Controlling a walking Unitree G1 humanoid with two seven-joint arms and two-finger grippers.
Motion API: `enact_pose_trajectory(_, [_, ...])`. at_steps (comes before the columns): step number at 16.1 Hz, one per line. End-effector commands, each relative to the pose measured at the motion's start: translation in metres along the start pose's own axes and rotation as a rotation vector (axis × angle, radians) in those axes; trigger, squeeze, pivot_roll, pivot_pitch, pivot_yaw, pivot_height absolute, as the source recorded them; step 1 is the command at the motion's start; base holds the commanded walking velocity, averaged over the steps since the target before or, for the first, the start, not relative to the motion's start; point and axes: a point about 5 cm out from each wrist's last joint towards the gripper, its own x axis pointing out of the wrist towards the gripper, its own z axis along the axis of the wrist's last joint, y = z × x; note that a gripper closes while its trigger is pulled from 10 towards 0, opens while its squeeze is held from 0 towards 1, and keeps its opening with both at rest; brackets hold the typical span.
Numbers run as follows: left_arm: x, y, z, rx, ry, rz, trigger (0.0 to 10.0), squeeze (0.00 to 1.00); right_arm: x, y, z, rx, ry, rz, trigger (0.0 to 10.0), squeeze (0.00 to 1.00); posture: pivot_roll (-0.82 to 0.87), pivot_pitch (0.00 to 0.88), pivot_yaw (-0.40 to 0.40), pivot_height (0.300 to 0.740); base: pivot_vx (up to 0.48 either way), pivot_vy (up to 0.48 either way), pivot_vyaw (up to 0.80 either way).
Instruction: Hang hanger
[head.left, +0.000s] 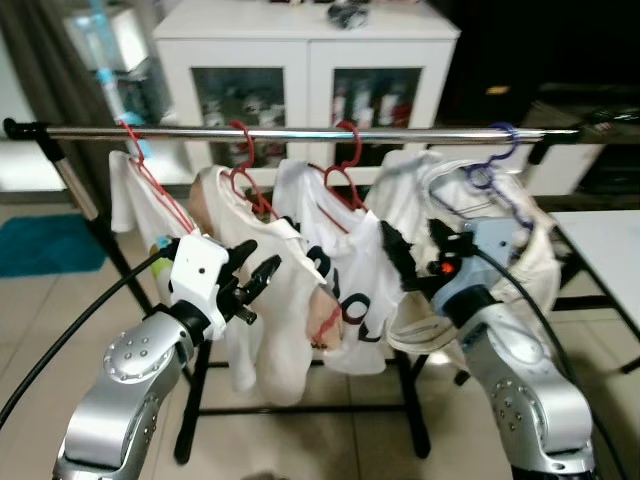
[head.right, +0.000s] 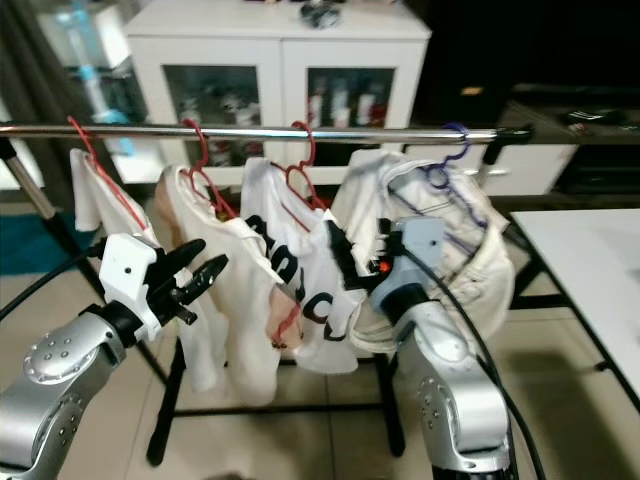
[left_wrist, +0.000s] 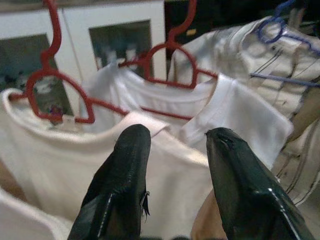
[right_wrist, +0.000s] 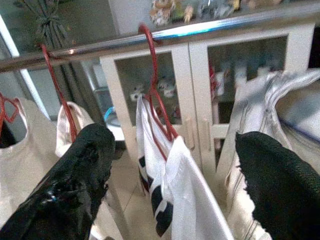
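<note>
A metal rail (head.left: 300, 131) runs across the view on a black rack. Three red hangers (head.left: 243, 165) carry white shirts (head.left: 340, 260) on it. A blue hanger (head.left: 497, 155) with a cream striped shirt (head.left: 520, 230) hangs near the rail's right end. My left gripper (head.left: 255, 275) stands open just in front of the second white shirt, holding nothing; its fingers (left_wrist: 125, 175) point at the red hangers. Between the third white shirt and the striped shirt, my right gripper (head.left: 415, 250) is open too, with nothing between its fingers (right_wrist: 85, 165).
A white cabinet (head.left: 305, 60) with glass doors stands behind the rack. A white table (head.left: 600, 240) sits at the right and a teal rug (head.left: 45, 245) lies at the left. The rack's black legs (head.left: 415, 400) stand on a tiled floor.
</note>
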Motion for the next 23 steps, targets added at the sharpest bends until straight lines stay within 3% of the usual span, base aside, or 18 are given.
enact_pose_trajectory(1, [0.002,-0.001,0.003,-0.001,-0.006,-0.005,10.0,0.0,-0.001,-0.007,0.0,-0.023,0.003,-0.041,10.0,1.0,-0.02,0.0,0.032,0.74,0.0,0.307,0.0])
enact_pose_trajectory(8, [0.003,0.0,0.003,-0.009,-0.01,0.006,10.0,0.0,-0.001,-0.009,-0.007,0.007,0.049,-0.054,10.0,1.0,-0.02,0.0,0.034,0.74,0.0,0.264,0.0])
enact_pose_trajectory(10, [0.004,0.001,0.003,-0.006,-0.004,0.034,10.0,0.0,0.001,-0.009,-0.009,0.002,0.069,-0.041,10.0,1.0,-0.02,0.0,0.031,0.74,0.0,0.0,0.8])
enact_pose_trajectory(12, [0.004,0.002,0.003,0.005,0.003,0.038,10.0,0.0,0.002,-0.002,-0.008,0.024,0.061,0.01,10.0,1.0,-0.02,0.0,0.03,0.74,0.0,0.0,0.8])
enact_pose_trajectory(14, [0.003,0.002,0.004,0.021,0.0,0.019,10.0,0.0,0.002,0.011,-0.01,-0.009,0.061,0.098,10.0,1.0,-0.01,0.0,0.026,0.74,0.0,0.0,0.79])
enact_pose_trajectory(20, [0.0,0.006,0.004,0.025,0.0,0.03,10.0,0.0,0.007,0.016,-0.01,0.033,0.04,0.117,10.0,1.0,0.0,0.0,0.017,0.74,0.089,0.0,0.78])
enact_pose_trajectory(23, [0.0,0.006,0.005,0.025,-0.001,0.025,10.0,0.0,0.011,0.013,-0.008,0.006,0.023,0.084,10.0,1.0,0.01,0.0,0.012,0.74,0.281,0.0,0.77])
